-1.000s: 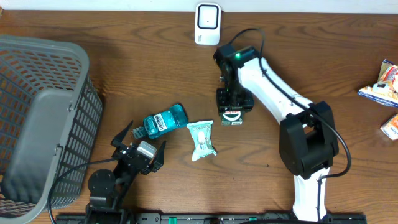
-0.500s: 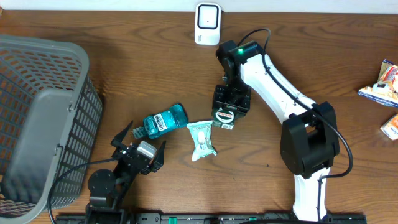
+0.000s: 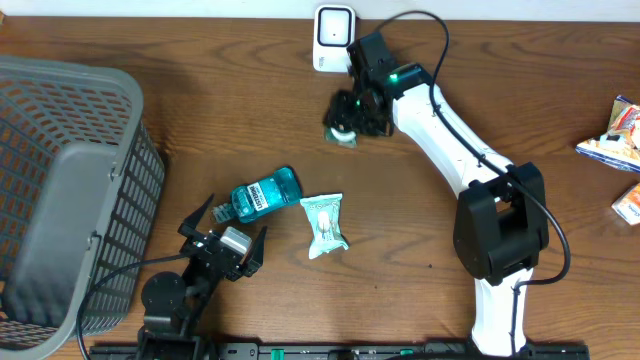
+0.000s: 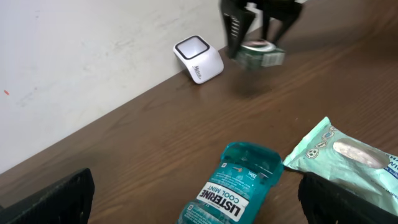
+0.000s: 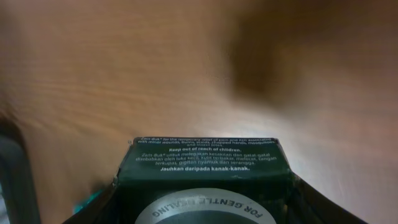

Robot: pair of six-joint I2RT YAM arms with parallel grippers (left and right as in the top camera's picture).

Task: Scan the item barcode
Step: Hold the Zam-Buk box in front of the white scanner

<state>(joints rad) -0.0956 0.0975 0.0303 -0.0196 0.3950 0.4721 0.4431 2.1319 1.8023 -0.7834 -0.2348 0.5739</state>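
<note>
– Near the back edge of the table, what is the right gripper (image 3: pixel 350 118) doing?

– It is pinching a dark green Zam-Buk box (image 5: pixel 202 167) between its fingers. The wrist view shows the box end-on, with small white print and "Keep out of reach of children" on it.

– Where is that box relative to the scanner?

– Just in front of the white barcode scanner (image 3: pixel 333 38), which stands against the wall. From the left wrist view the box hangs tilted above the wood, with its shadow on the table (image 3: pixel 250 110) beneath it. Box and scanner are near each other but do not touch.

– And the left gripper (image 3: pixel 228 225)?

– Raised above the front of the table, jaws spread wide, holding nothing. A teal Listerine Cool Mint bottle (image 4: pixel 239 186) lies just ahead of it, and a pale green packet (image 3: pixel 325 225) lies beside the bottle.

– Anything else around?

– A grey mesh basket (image 3: pixel 60 190) sits at the left end. A printed snack bag and a carton lie at the far right edge, too small to read.
</note>
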